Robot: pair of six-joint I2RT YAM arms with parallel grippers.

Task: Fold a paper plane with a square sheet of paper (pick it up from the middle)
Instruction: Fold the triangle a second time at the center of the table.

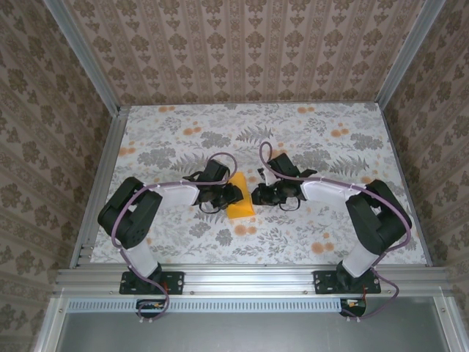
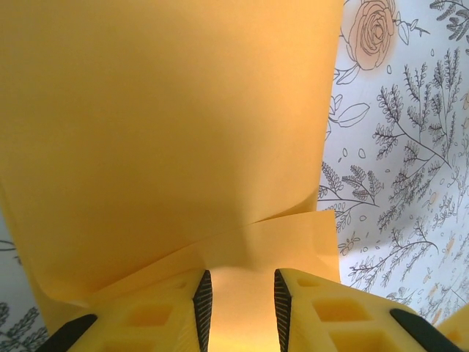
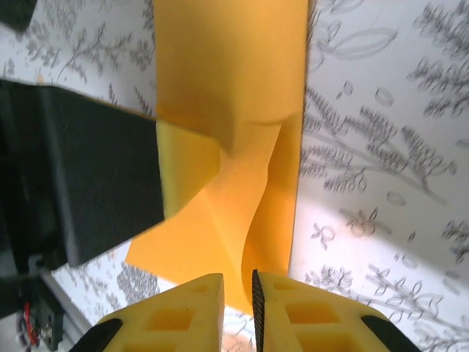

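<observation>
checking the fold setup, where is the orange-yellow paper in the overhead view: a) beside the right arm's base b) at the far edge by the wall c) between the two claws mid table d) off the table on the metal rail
c: in the overhead view the orange-yellow paper lies mid table between the left claw and the right claw, which close in on it from either side.

Both arms reach inward, wrists nearly meeting. The left end effector [image 2: 242, 308] and the right end effector [image 3: 237, 304] each pinch the paper [image 1: 239, 198].

Even bright overhead light, soft shadows under the arms, wrist views blurred close up, slight edge distortion
</observation>
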